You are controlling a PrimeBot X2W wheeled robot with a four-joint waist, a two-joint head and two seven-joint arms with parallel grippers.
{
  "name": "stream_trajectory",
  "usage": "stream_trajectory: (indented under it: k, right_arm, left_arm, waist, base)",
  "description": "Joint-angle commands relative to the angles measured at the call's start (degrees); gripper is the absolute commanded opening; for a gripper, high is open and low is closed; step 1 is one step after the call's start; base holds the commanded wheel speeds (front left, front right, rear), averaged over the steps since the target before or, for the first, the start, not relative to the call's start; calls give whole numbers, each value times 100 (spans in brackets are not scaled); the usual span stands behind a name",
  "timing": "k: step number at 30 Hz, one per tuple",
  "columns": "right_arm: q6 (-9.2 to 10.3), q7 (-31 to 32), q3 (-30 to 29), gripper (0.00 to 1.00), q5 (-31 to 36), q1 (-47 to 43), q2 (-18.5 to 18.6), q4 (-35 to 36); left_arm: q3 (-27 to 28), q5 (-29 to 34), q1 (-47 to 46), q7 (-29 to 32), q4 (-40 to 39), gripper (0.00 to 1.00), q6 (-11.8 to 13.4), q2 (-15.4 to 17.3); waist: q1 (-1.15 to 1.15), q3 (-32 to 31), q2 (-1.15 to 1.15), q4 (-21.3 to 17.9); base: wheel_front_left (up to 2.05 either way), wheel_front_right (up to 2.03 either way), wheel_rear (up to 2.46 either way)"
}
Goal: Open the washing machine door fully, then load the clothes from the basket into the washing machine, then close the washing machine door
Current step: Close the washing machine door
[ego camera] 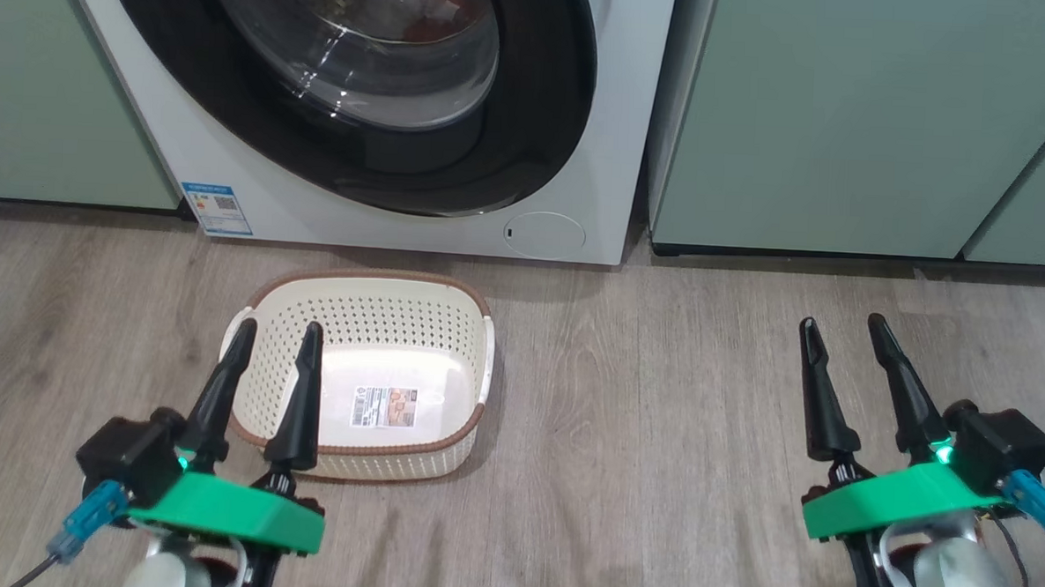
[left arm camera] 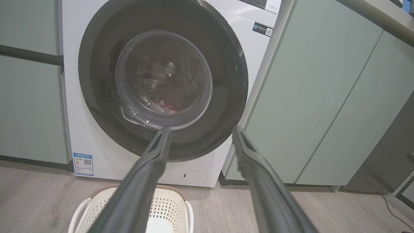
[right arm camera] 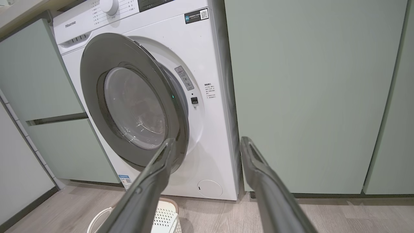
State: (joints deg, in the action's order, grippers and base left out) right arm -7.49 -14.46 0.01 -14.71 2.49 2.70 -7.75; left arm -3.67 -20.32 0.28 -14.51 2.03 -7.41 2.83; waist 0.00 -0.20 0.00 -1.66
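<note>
Cabinets [ego camera: 847, 122] in pale green flank the white washer [ego camera: 315, 205] on both sides, with wood-look floor [ego camera: 658, 423] before it. Just in front sits the cream basket [ego camera: 371, 322], a paper label [ego camera: 383, 406] on its bottom. The black-rimmed door [right arm camera: 92, 81] hangs slightly ajar, red clothes [left arm camera: 163, 106] dim behind its glass. Left claw [ego camera: 280, 325] hovers over the basket's near corner, right claw [ego camera: 841, 321] well aside. Both are parted and empty.

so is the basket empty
Empty: inside the basket only a paper label lies on its floor; red clothes show through the washing machine door glass.
</note>
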Motion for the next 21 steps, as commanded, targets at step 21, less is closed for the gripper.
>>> stream_trajectory:
  k: [21]
  right_arm:
    - [0,-54,192,100,-14,99,18,147]
  left_arm:
    - [116,161,-168,-49,1,100,-8,5]
  waist:
    - [0,-86,0,70]
  base:
    - [0,0,0]
